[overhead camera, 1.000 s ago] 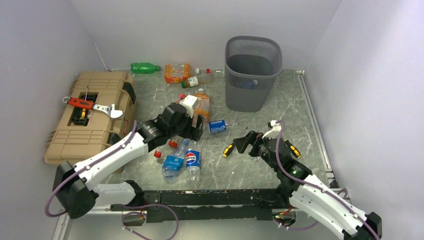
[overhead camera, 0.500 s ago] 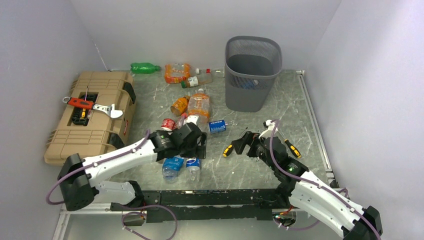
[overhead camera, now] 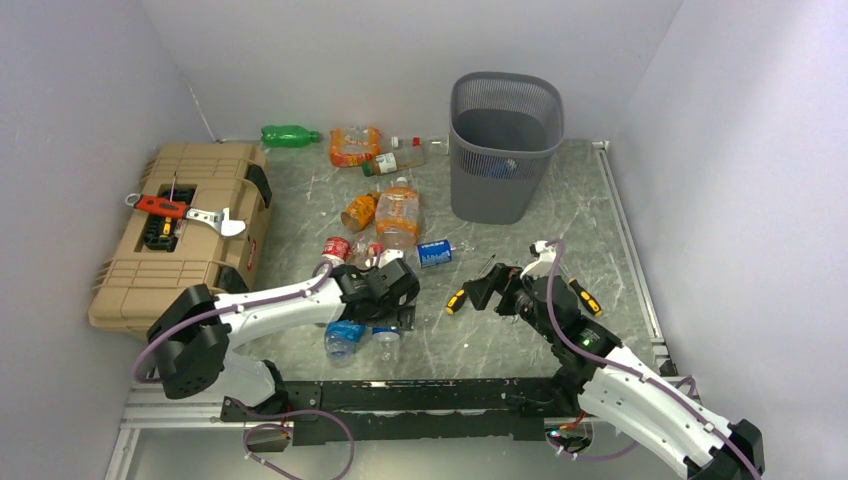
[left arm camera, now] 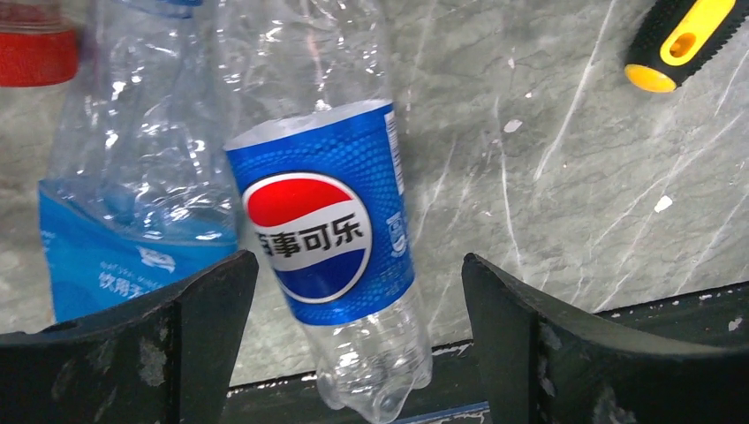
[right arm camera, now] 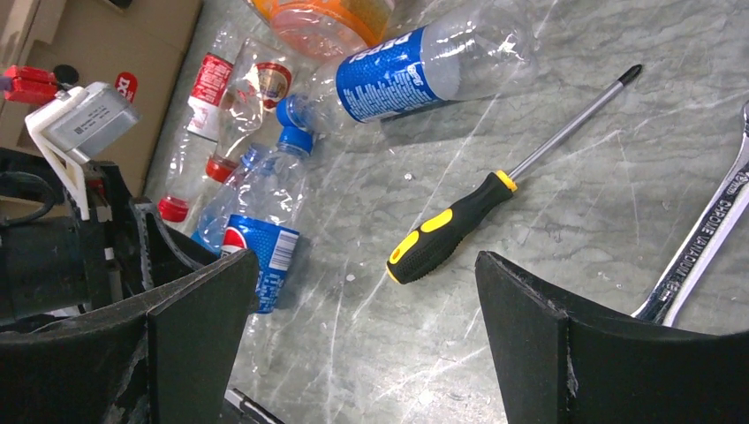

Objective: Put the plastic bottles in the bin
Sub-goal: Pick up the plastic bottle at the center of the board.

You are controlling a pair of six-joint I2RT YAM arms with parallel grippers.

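- Pretty sure I'm driving in a robot lab test cell here, not somebody's home or shop.
- Plain white walls (overhead camera: 400, 40) box the table (overhead camera: 585, 220) in on three sides, with no furniture or decor.
- Two white arms, left (overhead camera: 270, 305) and right (overhead camera: 640, 395), sit at the near edge by a black rail (overhead camera: 400, 395).
- The tabletop is a marble-look sheet with loose clutter on it: a tan toolbox (overhead camera: 190, 230), scattered bottles (overhead camera: 398, 210), a screwdriver (right arm camera: 459, 216), a wrench (right arm camera: 707, 238) and a mesh bin (overhead camera: 500, 150).
- I've got wrist cams looking down past black fingers, which is classic research rig stuff.
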